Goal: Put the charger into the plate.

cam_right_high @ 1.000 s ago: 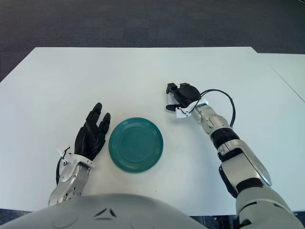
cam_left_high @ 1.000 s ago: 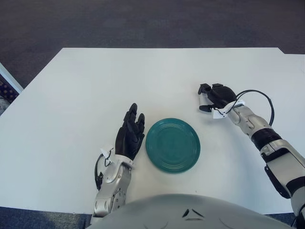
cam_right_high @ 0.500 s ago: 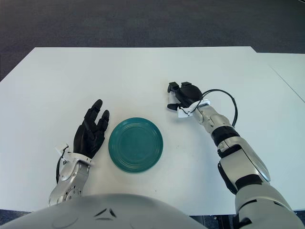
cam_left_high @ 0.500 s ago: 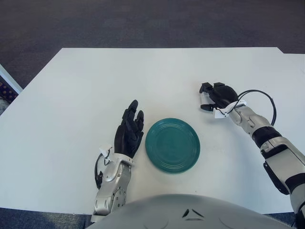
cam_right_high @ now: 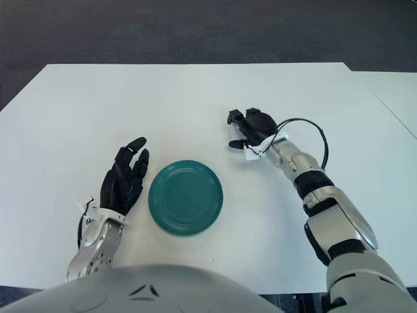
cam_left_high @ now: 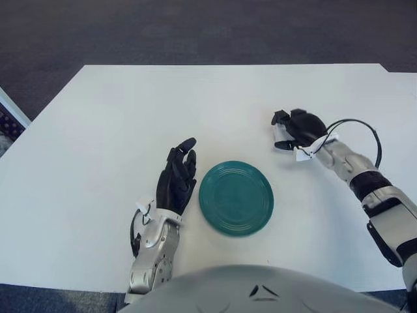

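Note:
A round teal plate lies flat on the white table, near its front edge, with nothing in it. My right hand is up and to the right of the plate, fingers curled around a small white charger that is mostly hidden by the black fingers. It is held apart from the plate, roughly a hand's width from the rim. My left hand shows just left of the plate, fingers spread and holding nothing.
A black cable loops off my right wrist. Dark carpet lies beyond the table's far edge. A second white surface adjoins the table at the right.
My right hand has stayed about where it was, still closed. The left hand's fingers have bent a little and edged towards the plate.

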### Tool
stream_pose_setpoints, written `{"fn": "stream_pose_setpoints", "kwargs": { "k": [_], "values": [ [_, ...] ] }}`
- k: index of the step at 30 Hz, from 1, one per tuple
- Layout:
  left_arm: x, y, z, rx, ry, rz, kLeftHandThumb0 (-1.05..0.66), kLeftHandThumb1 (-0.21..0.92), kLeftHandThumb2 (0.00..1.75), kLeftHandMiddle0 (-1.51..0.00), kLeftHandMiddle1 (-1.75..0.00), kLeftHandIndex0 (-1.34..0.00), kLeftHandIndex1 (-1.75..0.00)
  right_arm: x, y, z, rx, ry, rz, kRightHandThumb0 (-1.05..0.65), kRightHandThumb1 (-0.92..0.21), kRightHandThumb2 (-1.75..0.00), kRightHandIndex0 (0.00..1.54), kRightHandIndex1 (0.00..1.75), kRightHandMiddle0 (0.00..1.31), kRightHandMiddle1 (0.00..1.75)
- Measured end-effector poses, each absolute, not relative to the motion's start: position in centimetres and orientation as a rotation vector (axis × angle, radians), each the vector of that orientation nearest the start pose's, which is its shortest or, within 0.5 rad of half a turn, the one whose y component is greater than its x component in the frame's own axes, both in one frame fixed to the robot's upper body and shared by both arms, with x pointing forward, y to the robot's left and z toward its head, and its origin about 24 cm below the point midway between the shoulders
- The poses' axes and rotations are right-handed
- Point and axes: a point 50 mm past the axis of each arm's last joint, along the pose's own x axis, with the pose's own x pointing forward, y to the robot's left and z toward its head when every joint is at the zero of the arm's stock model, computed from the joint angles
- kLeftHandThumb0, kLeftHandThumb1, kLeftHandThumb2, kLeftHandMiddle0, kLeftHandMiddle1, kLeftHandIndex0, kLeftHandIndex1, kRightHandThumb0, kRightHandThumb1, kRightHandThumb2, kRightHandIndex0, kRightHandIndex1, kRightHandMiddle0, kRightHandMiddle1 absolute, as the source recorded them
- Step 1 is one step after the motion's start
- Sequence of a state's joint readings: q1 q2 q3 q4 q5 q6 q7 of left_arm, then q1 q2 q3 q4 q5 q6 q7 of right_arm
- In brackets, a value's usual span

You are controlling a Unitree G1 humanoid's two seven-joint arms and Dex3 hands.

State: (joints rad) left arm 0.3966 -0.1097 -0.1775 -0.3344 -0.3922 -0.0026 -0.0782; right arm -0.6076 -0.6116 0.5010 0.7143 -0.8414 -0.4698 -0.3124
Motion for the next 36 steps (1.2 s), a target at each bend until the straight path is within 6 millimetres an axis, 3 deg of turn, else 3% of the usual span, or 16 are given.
{"fn": "stream_pose_setpoints", "kwargs": {
  "k": [5, 7, 15, 26, 27, 30, 36],
  "values": [
    [18.0, 11.4, 4.8, -0.538, 0.001, -0.094, -1.05, 0.92, 0.87, 0.00, 0.00, -0.01, -0.79, 33.7, -17.8, 11.0, -1.417, -0.521, 0.338, -0.54, -0.90, -0.63, 0.94, 1.75, 0.88, 1.75],
    [18.0, 11.3, 4.9, -0.534, 0.001, -0.095, -1.05, 0.92, 0.88, 0.00, 0.00, 0.00, -0.59, 33.5, -17.6, 12.4, -1.389, -0.548, 0.310, -0.50, -0.88, -0.61, 0.94, 1.75, 0.88, 1.75],
    [18.0, 11.4, 4.9, -0.509, 0.006, -0.092, -1.05, 0.92, 0.91, 0.00, 0.00, 0.00, -0.20, 31.2, -16.2, 15.9, -1.268, -0.636, 0.254, -0.45, -0.76, -0.73, 1.02, 1.75, 0.91, 1.75],
    [18.0, 11.3, 5.1, -0.452, 0.009, -0.077, -1.05, 0.92, 0.98, 0.00, 0.00, 0.00, -0.09, 27.1, -13.6, 15.3, -1.136, -0.628, 0.375, -0.44, -0.62, -0.98, 1.05, 1.75, 0.92, 1.75],
    [18.0, 11.3, 5.1, -0.451, 0.010, -0.076, -1.05, 0.92, 0.99, 0.00, 0.00, 0.00, -0.09, 26.9, -13.4, 15.2, -1.137, -0.627, 0.385, -0.45, -0.53, -1.08, 1.03, 1.75, 0.80, 1.75],
    [18.0, 11.3, 5.1, -0.449, 0.013, -0.077, -1.05, 0.92, 1.01, 0.00, 0.00, 0.00, -0.09, 26.2, -12.7, 15.0, -1.152, -0.628, 0.439, -0.46, -0.42, -1.20, 1.00, 1.75, 0.65, 1.75],
    [18.0, 11.3, 5.2, -0.448, 0.021, -0.082, -1.05, 0.92, 1.02, 0.00, 0.00, 0.00, -0.08, 24.2, -10.7, 15.5, -1.218, -0.677, 0.581, -0.46, -0.40, -1.22, 1.00, 1.75, 0.56, 1.75]
  ]
}}
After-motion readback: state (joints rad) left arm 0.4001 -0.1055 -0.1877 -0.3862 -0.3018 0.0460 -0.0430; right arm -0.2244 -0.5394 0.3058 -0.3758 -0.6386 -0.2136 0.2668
